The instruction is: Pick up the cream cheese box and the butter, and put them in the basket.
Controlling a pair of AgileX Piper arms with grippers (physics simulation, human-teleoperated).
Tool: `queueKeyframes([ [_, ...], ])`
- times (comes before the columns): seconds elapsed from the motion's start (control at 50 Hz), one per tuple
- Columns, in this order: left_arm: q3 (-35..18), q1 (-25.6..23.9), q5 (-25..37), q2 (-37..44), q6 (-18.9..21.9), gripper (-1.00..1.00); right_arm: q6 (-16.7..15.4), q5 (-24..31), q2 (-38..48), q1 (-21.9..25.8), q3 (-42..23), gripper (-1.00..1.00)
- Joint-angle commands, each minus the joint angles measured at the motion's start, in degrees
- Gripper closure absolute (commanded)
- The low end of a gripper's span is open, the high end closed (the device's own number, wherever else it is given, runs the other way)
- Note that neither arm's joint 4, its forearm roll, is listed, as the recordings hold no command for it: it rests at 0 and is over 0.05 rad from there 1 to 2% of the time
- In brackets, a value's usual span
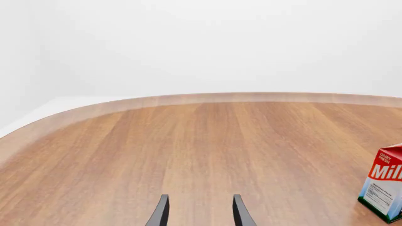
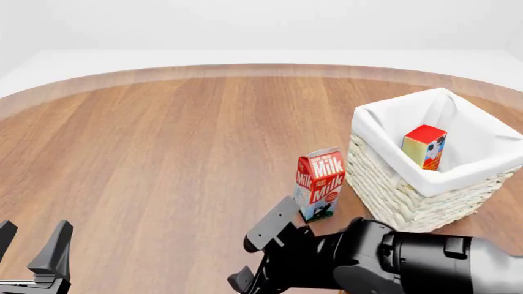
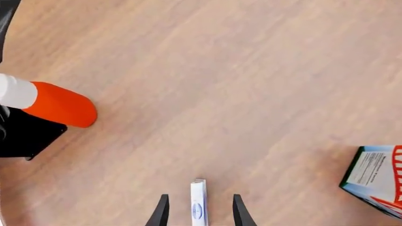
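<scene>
The basket (image 2: 384, 184) is seen standing at the right of the surface (image 2: 163, 159), and one carton with a red top (image 2: 425, 146) is already lodged inside it, leaning against the white liner; whether that is the butter cannot be read at this size, though the colours suggest it. So one item appears delivered, and the second pick is judged to be not yet in hand.

The right gripper (image 3: 198, 214) is held low over the surface, just short of the milk carton (image 2: 319, 184), its fingers (image 3: 162, 212) parted. Between them, in the right wrist view, a thin white edge with blue print (image 3: 198, 202) is caught end-on — possibly the cream cheese box, though only a sliver is shown. It is not yet clamped.

The left gripper (image 2: 33, 248) is parked at the near left corner, fingers spread, nothing between them.

Next, a closing of the right fingers on that thin box is called for, then a lift clear of the milk carton, which stands just beside the basket wall and could be knocked on the way across.
</scene>
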Motion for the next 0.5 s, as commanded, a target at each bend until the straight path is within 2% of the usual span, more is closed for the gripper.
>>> queueKeyframes([
  [0.02,0.0,0.0,0.0,0.0,0.0,-1.00,0.5,-0.9,1.1,-0.1,0.5,-1.00],
  [0.5,0.0,0.0,0.0,0.0,0.0,-1.00,1.0,-2.9,3.2,-0.5,2.3,-1.00],
])
